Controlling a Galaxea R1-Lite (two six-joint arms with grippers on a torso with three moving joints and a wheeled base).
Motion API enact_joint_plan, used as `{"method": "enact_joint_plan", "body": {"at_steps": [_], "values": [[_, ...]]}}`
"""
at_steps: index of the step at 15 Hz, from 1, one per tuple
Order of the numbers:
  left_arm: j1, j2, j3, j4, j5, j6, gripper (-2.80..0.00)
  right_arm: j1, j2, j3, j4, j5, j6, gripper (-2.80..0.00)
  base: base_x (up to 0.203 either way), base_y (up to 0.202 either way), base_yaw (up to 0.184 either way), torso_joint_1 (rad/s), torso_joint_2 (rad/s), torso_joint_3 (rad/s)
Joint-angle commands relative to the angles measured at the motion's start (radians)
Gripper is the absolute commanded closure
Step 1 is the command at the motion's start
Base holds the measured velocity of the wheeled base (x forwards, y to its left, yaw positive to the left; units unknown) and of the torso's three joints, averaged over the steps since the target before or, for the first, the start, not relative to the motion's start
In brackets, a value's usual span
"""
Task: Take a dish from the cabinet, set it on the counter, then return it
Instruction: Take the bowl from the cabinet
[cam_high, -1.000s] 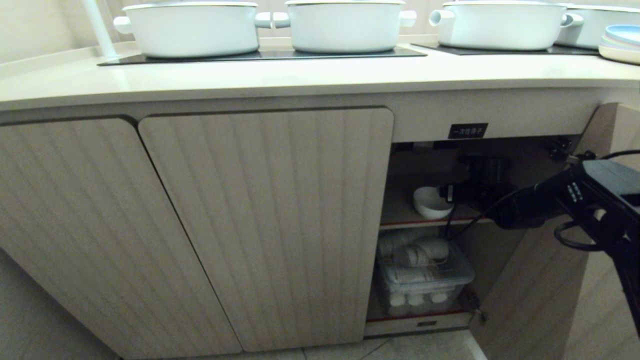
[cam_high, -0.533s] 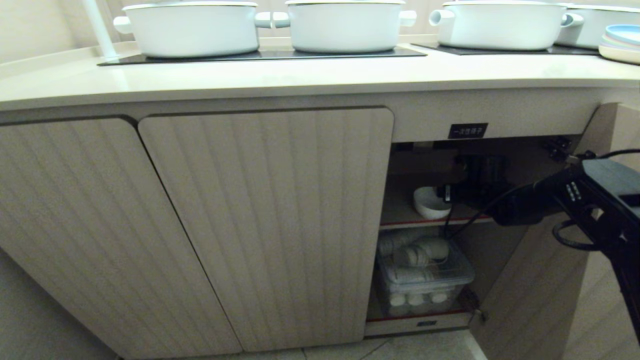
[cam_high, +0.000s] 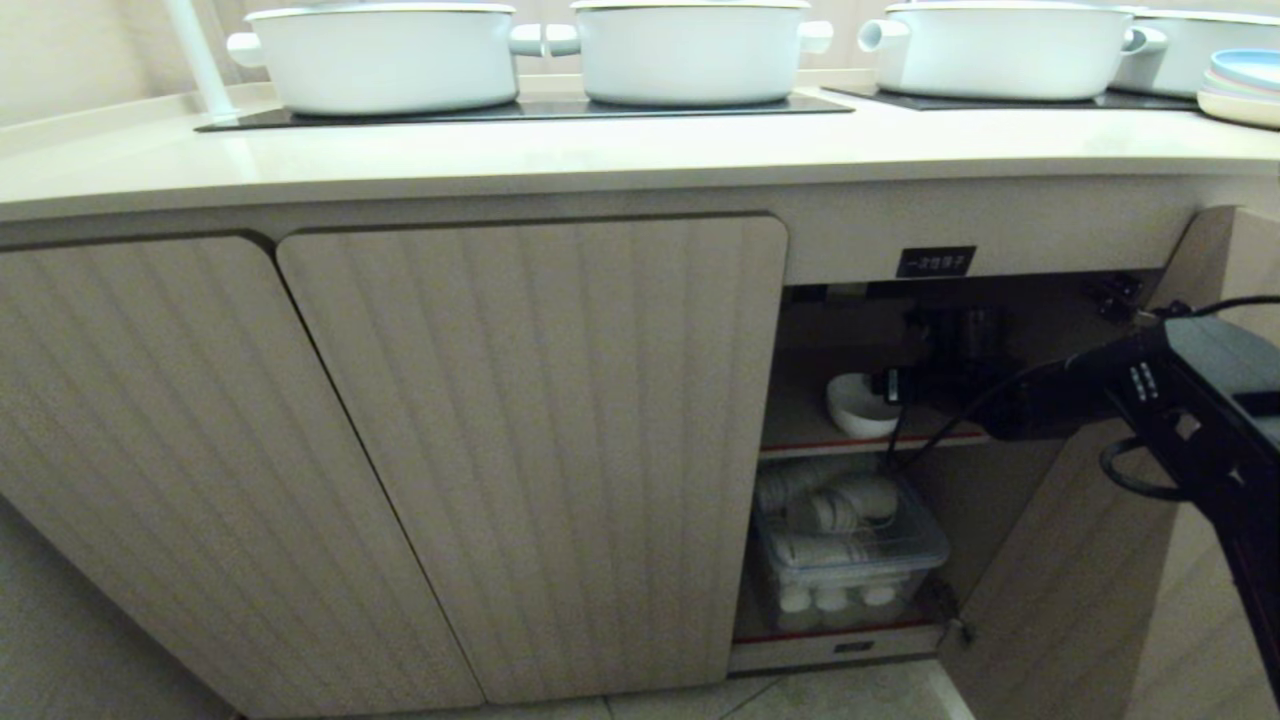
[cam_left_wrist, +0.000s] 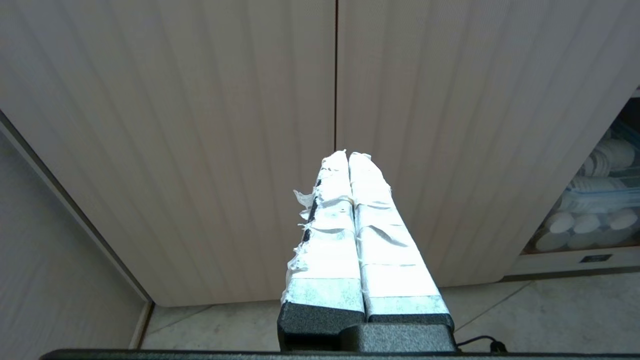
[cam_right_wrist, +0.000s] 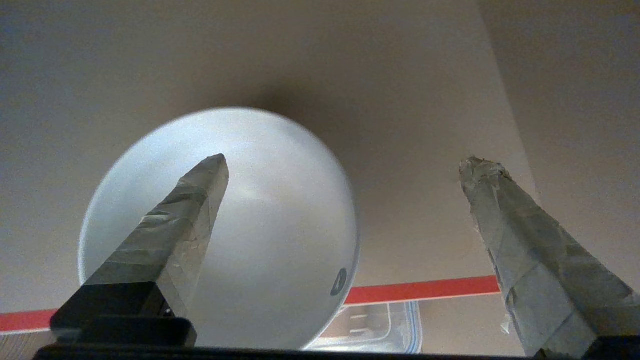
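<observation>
Our right end effector (cam_right_wrist: 345, 165) sits inside the open compartment of the low beige wood-grain cabinet (cam_high: 530, 450), its two tape-wrapped fingers (cam_right_wrist: 195, 210) spread wide. It holds nothing. In the right wrist view, one finger lies across the face of the small glossy white round bowl (cam_right_wrist: 280, 240), while the other stands well off to the bowl's side, over bare shelf. Whether the first finger actually touches the bowl we cannot tell.

From the head view, we see the bowl (cam_high: 858, 405) resting on the upper inner shelf with the red front edge (cam_high: 850, 440), near the left of the opening, and the black right arm (cam_high: 1150, 390) reaching in from the right with the end effector (cam_high: 905, 385) just beside the bowl. A small black label with white characters (cam_high: 935, 262) sits above the opening. Below the shelf stands a clear plastic lidded container (cam_high: 850, 560) filled with white round items.

Our left end effector (cam_left_wrist: 347, 160) hangs low in front of the closed fluted cabinet doors (cam_left_wrist: 335, 100), its white-taped fingers pressed together on nothing.

On the long cream-beige surface (cam_high: 600, 150) above, large white lidded pots (cam_high: 385, 55) stand on black cooktop panels (cam_high: 520, 108), and a stack of pastel plates (cam_high: 1245, 90) sits at the far right.
</observation>
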Motion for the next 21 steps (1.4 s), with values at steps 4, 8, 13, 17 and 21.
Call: {"method": "enact_joint_plan", "body": {"at_steps": [4, 8, 13, 17, 21], "values": [[0.000, 0.000, 0.000, 0.000, 0.000, 0.000, 0.00, 0.002, 0.012, -0.031, 0.039, 0.002, 0.000, -2.80, 0.000, 0.000, 0.000, 0.000, 0.00, 0.000], [0.000, 0.000, 0.000, 0.000, 0.000, 0.000, 0.00, 0.001, 0.021, -0.077, 0.100, 0.025, 0.000, -2.80, 0.000, 0.000, 0.000, 0.000, 0.00, 0.000], [0.001, 0.000, 0.000, 0.000, 0.000, 0.000, 0.00, 0.001, 0.032, -0.092, 0.140, 0.025, 0.002, -2.80, 0.000, 0.000, 0.000, 0.000, 0.00, 0.000], [0.000, 0.000, 0.000, 0.000, 0.000, 0.000, 0.00, 0.000, 0.048, -0.154, 0.215, 0.026, 0.006, -2.80, 0.000, 0.000, 0.000, 0.000, 0.00, 0.000], [0.000, 0.000, 0.000, 0.000, 0.000, 0.000, 0.00, 0.001, 0.056, -0.164, 0.253, 0.026, 0.006, -2.80, 0.000, 0.000, 0.000, 0.000, 0.00, 0.000]]}}
